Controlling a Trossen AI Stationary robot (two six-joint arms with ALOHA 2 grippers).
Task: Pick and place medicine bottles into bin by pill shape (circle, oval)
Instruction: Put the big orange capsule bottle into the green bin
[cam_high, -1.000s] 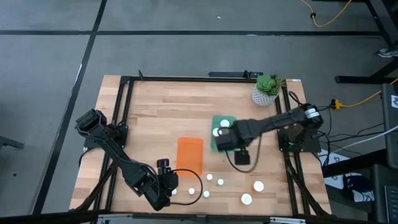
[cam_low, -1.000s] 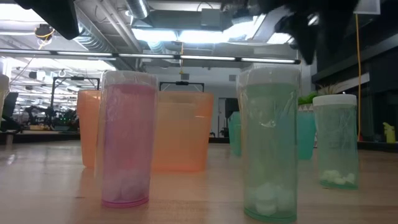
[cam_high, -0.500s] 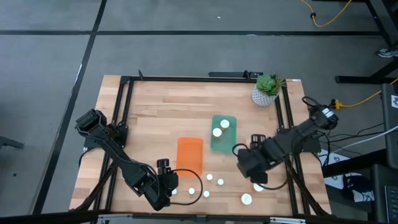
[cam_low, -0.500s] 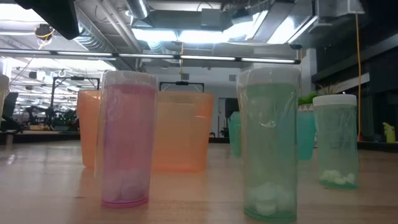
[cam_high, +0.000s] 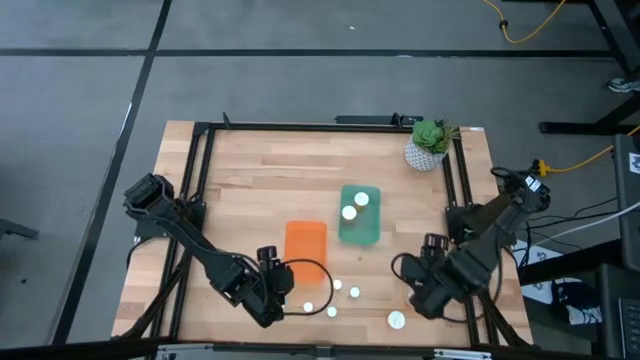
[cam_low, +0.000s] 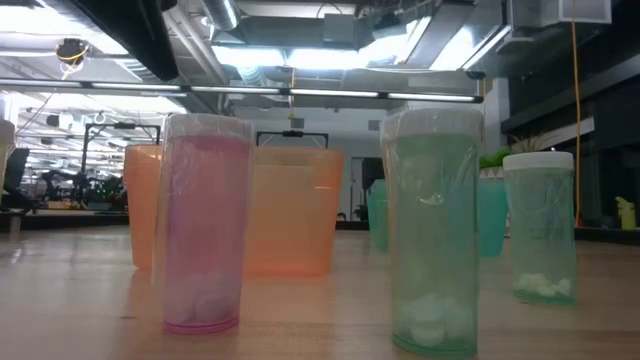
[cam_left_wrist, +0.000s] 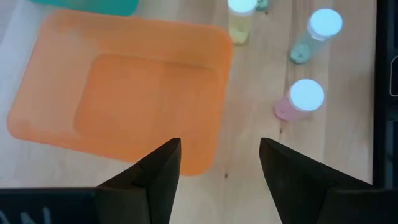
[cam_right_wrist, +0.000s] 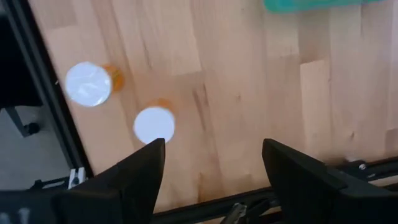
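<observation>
Orange bin (cam_high: 306, 246) and teal bin (cam_high: 360, 214) sit mid table. From the top cam I count 2 white-topped bottles (cam_high: 354, 205) in the teal bin and 5 on the wood near the front: 4 small, 1 big (cam_high: 397, 320). Low cam shows colours the top can't: 1 pink bottle (cam_low: 203, 223), 2 green. Left gripper (cam_left_wrist: 219, 163) is spread wide, holding nothing, over the orange bin's edge. Right gripper (cam_right_wrist: 211, 163) is spread wide too, empty, above 2 orange bottles (cam_right_wrist: 153, 124) by the table's edge.

Seven round white-capped medicine bottles (cam_high: 355, 293) show from above: five at lower centre, two inside the teal plastic bin (cam_high: 372, 235). One orange plastic bin (cam_high: 305, 250). One potted plant (cam_high: 428, 140).
</observation>
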